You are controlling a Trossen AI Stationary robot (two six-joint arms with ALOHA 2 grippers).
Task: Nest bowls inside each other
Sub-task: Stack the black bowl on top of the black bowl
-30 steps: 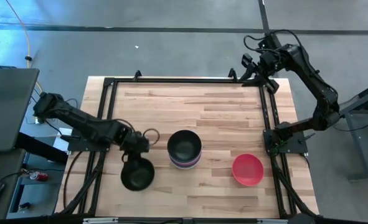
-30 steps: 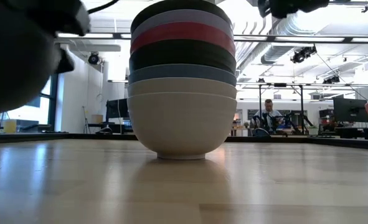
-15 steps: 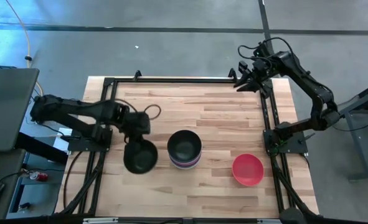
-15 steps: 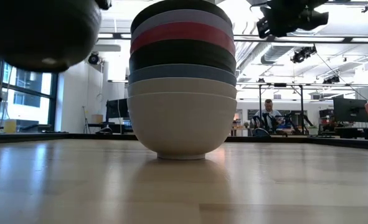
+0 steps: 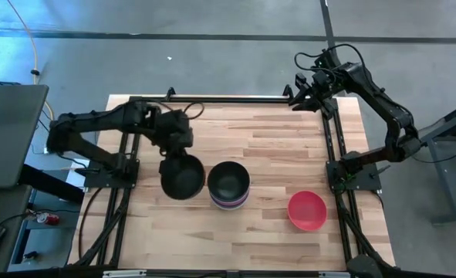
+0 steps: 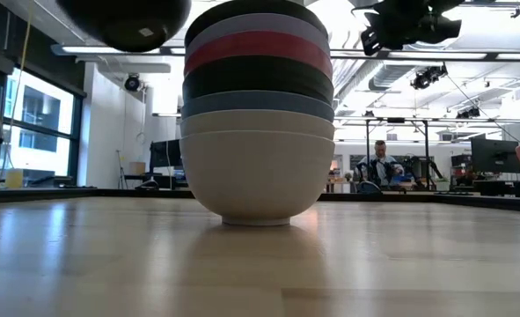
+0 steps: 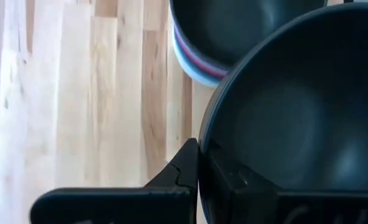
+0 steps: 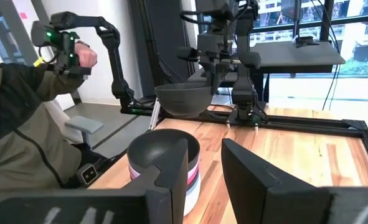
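Your left gripper (image 5: pixel 175 158) pinches the rim of a black bowl (image 5: pixel 182 177), held in the air just beside the stack (image 5: pixel 228 185). Low view shows the stack's layers, white at the bottom. Magenta bowl (image 5: pixel 307 210) sits apart. Right gripper (image 5: pixel 303 94) waits at the far corner, fingers spread per its wrist cam.

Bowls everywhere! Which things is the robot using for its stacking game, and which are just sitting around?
For the job:
- black bowl held up by the left gripper
- stack of bowls
- magenta bowl

Just around:
- right gripper, waiting at the table's far corner
- person in the room behind
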